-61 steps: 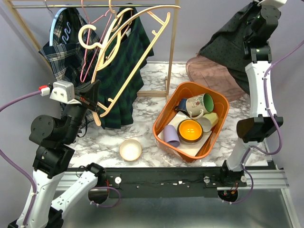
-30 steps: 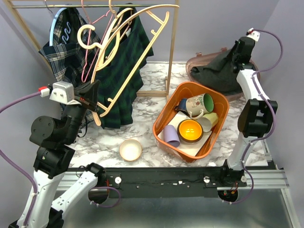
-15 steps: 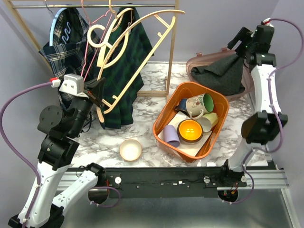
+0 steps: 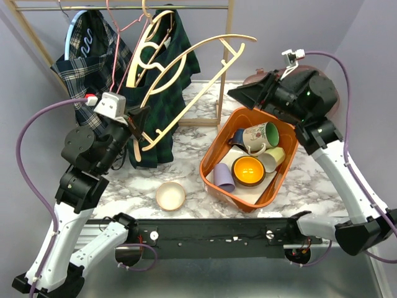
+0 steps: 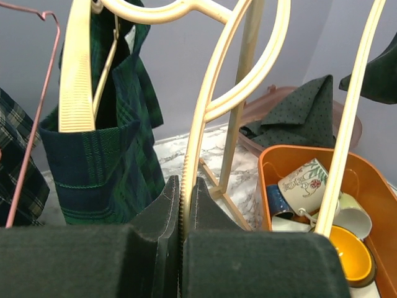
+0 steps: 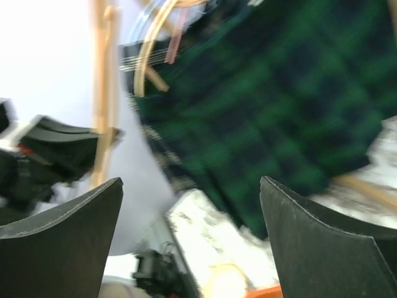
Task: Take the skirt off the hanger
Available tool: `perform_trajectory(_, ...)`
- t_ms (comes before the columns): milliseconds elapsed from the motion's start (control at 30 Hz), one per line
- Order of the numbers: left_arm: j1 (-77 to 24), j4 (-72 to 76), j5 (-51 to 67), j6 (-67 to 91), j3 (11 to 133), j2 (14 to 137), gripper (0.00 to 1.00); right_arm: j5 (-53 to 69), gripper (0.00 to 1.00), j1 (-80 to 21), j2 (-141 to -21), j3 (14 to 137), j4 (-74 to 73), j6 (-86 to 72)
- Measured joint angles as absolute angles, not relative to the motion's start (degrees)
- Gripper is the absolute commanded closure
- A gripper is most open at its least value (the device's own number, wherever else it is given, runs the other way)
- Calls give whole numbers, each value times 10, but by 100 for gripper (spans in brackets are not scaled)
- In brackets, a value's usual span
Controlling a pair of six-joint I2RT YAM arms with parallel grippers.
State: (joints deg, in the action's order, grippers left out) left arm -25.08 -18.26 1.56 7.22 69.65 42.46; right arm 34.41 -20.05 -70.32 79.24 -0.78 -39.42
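Left gripper (image 5: 185, 186) is pressed together on the curved upper arm of a bare cream hanger (image 5: 191, 152), held up off the tabletop near the rack. Right gripper (image 6: 192, 236) is spread wide and holds nothing, hovering above the orange bin (image 4: 214, 155) and facing the rack. The dark dotted skirt (image 5: 298, 115) lies crumpled in the brown basket (image 5: 350, 127) at the back right, clear of the hanger, so removal looks done; a green plaid skirt (image 5: 99, 161) hangs on another hanger.
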Motion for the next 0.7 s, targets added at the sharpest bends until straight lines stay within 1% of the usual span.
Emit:
perform_trajectory(100, -251, -189, 22, 75, 696, 430, 100, 322, 2, -246, -684, 752, 54, -446)
perform_trajectory(267, -251, -192, 29, 83, 696, 430, 100, 277, 5, -309, -704, 746, 120, -507)
perform_trajectory(400, -251, -192, 36, 87, 696, 430, 100, 260, 11, -341, -738, 750, 159, -535)
perform_trajectory(433, -251, -192, 37, 88, 696, 430, 100, 255, 21, -349, -752, 753, 166, -543)
perform_trajectory(467, -251, -191, 39, 89, 696, 430, 100, 250, 28, -354, -761, 754, 173, -548)
perform_trajectory(500, -251, -191, 42, 91, 696, 430, 100, 248, 42, -358, -769, 754, 180, -555)
perform_trajectory(600, -248, -190, 52, 94, 690, 428, 100, 247, 65, -365, -783, 754, 210, -575)
perform_trajectory(633, -248, -192, 55, 96, 689, 428, 100, 247, 82, -367, -784, 754, 224, -578)
perform_trajectory(667, -248, -194, 59, 100, 689, 429, 100, 248, 90, -367, -785, 754, 239, -583)
perform_trajectory(700, -247, -194, 64, 104, 689, 429, 91, 249, 99, -368, -785, 753, 255, -589)
